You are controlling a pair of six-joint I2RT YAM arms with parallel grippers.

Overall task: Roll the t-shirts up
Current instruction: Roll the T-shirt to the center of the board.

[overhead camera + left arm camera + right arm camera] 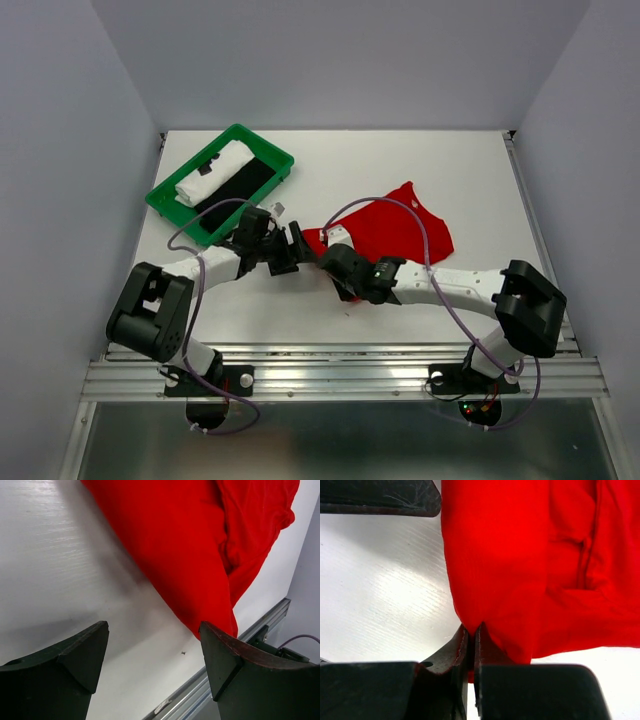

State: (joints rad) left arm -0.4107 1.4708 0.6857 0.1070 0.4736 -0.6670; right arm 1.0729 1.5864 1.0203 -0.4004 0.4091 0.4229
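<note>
Top view: red shirt (pixel 400 222) crumpled on worktop (pixel 480 170). Rolled white shirt (pixel 215 170) and black shirt (pixel 235 188) lie in tray (pixel 163 197). Left pincer (pixel 300 245) and right pincer (pixel 335 257) sit at red shirt's left edge.
Left wrist: left pincer (pixel 152 630) wide apart, nothing between; red shirt (pixel 190 545) just beyond.
Right wrist: right pincer (pixel 471 632) clamped on red shirt's (pixel 520 555) edge.

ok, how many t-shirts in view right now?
3. Bright red cloth t-shirt on the table, pinched by the right fingers; rolled white cloth t-shirt in the green plastic tray; black cloth t-shirt beside it there. Others could be hidden beneath.
</note>
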